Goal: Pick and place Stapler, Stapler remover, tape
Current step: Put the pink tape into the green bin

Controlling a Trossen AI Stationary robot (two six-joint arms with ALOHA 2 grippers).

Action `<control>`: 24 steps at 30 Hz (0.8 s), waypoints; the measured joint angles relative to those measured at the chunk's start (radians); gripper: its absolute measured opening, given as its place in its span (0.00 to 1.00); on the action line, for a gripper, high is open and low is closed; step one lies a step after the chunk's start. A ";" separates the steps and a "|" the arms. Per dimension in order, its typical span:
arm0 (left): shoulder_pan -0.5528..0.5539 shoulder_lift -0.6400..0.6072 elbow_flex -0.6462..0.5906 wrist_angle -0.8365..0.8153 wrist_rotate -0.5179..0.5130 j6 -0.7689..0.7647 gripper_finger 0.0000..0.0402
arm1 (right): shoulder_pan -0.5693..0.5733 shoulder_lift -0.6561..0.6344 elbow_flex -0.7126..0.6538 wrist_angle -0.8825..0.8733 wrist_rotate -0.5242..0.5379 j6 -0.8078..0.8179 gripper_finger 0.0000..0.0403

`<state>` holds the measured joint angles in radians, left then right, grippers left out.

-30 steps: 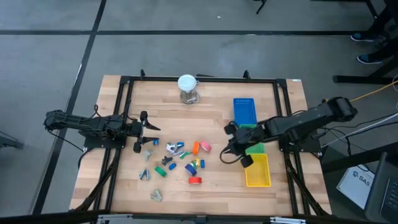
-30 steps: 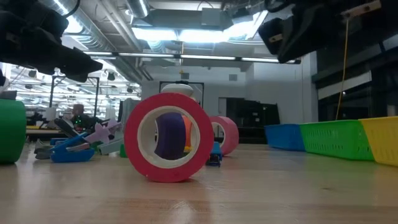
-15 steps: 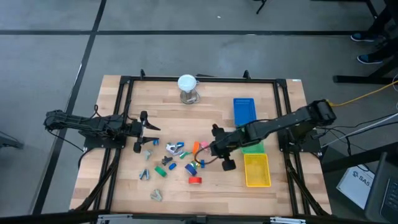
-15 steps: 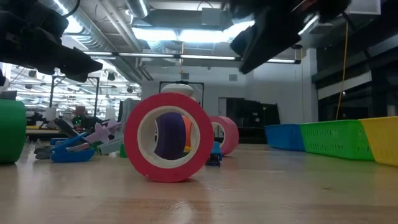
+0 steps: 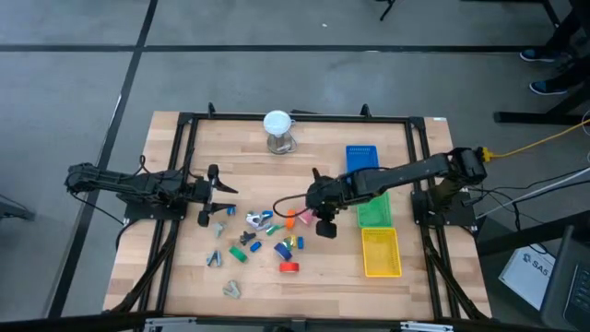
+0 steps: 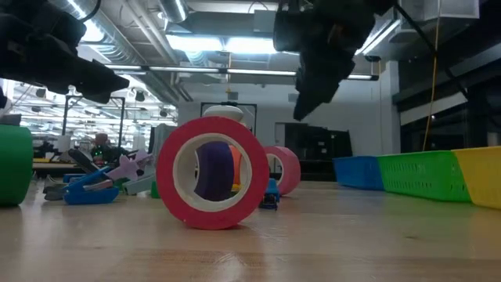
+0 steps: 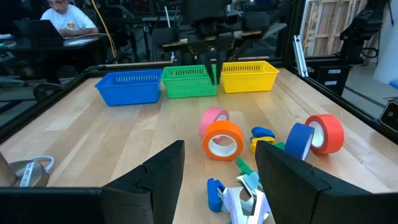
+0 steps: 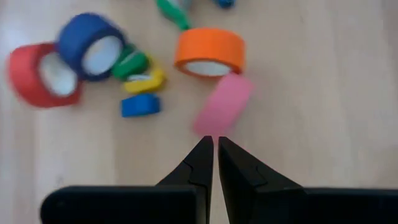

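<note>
My right pincer (image 8: 215,149) hangs above the middle of the desk (image 5: 313,277), its two fingers pressed together with nothing between them. Seen from above, that arm reaches in from the right side across the row of baskets, and the pincer (image 5: 309,198) sits over the cluster of small things. Straight below its tips stands the pink tape roll (image 8: 222,104) on its edge, and just beyond it stands the orange tape roll (image 8: 210,51), also on its edge, the two nearly touching.

Farther out from those, the red tape roll (image 8: 38,74) and a blue tape roll (image 8: 94,45) lean against each other. Between them and the orange roll lie a small green piece (image 8: 129,62), a yellow piece (image 8: 144,82) and a blue piece (image 8: 140,106), close together.

My left pincer (image 7: 214,171) waits low at the left side of the desk, its fingers half open and empty, pointing toward the pile. Past its fingers I see the orange roll (image 7: 222,138) with the pink roll (image 7: 212,118) just behind it, and the red roll (image 7: 326,132) off to one side, upright against the blue roll (image 7: 301,140). Right in front of these fingers is a blue and grey staple remover (image 7: 239,196).

Along the far side from the left arm stand three baskets in a row: blue basket (image 7: 129,87), green basket (image 7: 189,81) and yellow basket (image 7: 250,76), touching one another. From desk height the red roll (image 6: 213,174) stands upright nearest the camera.
</note>
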<state>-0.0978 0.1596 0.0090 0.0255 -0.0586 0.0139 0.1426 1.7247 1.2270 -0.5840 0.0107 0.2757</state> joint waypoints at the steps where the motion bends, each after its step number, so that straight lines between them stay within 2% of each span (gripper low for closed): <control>1: 0.000 0.000 0.000 0.000 0.000 0.000 0.49 | 0.003 0.003 -0.002 -0.002 0.037 0.028 0.08; 4: 0.000 0.000 0.000 0.000 0.000 0.000 0.49 | 0.013 0.006 -0.005 -0.050 0.110 0.089 0.09; 7: 0.000 0.000 0.000 0.000 0.000 0.000 0.49 | 0.027 0.010 -0.006 -0.079 0.137 0.128 0.14; 11: 0.000 0.000 0.000 0.000 0.000 0.000 0.49 | 0.040 0.016 -0.006 -0.063 0.143 0.195 0.27; 18: 0.000 0.000 0.000 0.000 0.000 0.000 0.49 | 0.080 0.043 -0.006 0.007 0.232 0.332 0.52; 24: 0.000 0.000 0.000 -0.001 0.000 0.000 0.49 | 0.090 0.104 -0.006 0.121 0.225 0.375 0.62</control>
<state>-0.0981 0.1596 0.0089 0.0246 -0.0586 0.0138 0.2326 1.8290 1.2213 -0.4633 0.2353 0.6510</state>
